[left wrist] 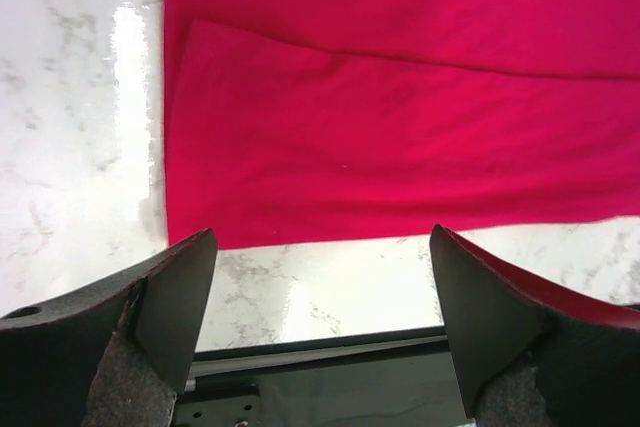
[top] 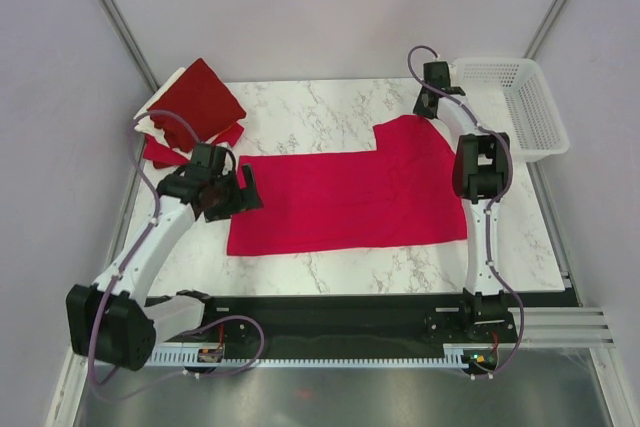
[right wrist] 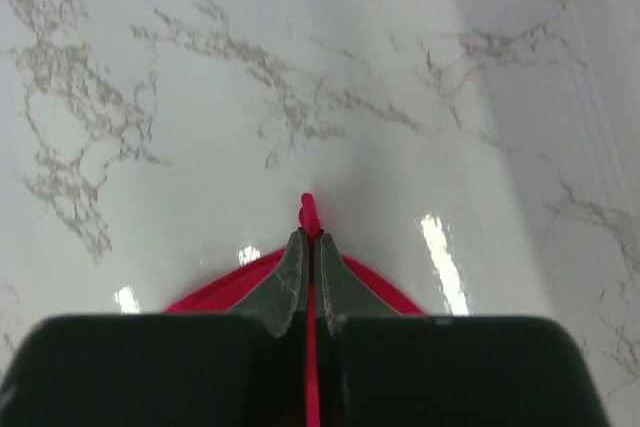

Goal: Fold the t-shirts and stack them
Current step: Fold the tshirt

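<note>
Crimson shirt (top: 350, 197) lies flat mid-bench, long axis running left to right, with one flap reaching toward the far right corner. Right fingers (right wrist: 310, 247) are closed tight on the tip of that flap; the wrist view shows only a sliver of red poking past the tips, so you have a thin bite. Left fingers (top: 243, 192) are spread wide and hold nothing, just beside the shirt's left edge and well above the bench (top: 320, 112). The left wrist view shows a fold line already laid across the cloth near that edge. The stack (top: 200, 97) of folded shirts sits at the far left corner, close to the shirt's far left corner. Risks as judged: if you lift or sweep with the right alone, the pinch may slip off the hem because so little cloth is caught. With the left end free, the whole shirt may drag across the smooth marble and skew, or the laid fold may open. The basket (top: 530, 112) stands near the right arm at the far right edge, so a wide swing could clip it.
</note>
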`<move>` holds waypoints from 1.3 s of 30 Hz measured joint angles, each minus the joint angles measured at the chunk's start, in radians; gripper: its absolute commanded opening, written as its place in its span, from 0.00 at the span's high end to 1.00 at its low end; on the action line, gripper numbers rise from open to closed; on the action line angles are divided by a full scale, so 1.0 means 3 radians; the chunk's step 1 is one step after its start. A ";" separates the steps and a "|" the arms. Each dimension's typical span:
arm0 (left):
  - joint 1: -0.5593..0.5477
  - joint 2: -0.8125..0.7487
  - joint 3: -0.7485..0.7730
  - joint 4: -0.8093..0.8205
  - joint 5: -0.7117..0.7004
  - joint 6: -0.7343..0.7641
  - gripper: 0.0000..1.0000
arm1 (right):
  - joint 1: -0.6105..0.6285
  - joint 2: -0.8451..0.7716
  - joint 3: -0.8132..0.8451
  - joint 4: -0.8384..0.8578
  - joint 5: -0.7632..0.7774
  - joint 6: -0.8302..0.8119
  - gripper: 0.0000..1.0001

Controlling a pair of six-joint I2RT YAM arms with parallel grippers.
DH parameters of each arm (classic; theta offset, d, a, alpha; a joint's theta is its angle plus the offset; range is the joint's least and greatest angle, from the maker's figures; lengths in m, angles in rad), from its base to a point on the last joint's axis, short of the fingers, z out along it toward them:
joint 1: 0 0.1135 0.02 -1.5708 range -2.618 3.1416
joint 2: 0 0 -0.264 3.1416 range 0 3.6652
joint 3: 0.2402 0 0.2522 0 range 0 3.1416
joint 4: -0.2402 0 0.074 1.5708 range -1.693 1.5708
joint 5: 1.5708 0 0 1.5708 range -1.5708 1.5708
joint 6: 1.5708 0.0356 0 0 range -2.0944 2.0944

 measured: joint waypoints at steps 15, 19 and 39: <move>0.0004 0.2458 0.1662 0.0418 -0.0973 -0.0282 0.21 | 0.0011 -0.1306 -0.2126 0.1392 -0.0744 0.0633 1.00; 0.0000 0.2878 0.1742 0.0533 -0.1264 -0.0296 0.36 | 0.0003 -0.1221 -0.2143 0.1494 -0.0871 0.0637 1.00; 0.0005 0.3332 0.2228 0.0863 -0.1728 -0.0173 0.40 | -0.0022 -0.1184 -0.2162 0.1603 -0.1106 0.0673 1.00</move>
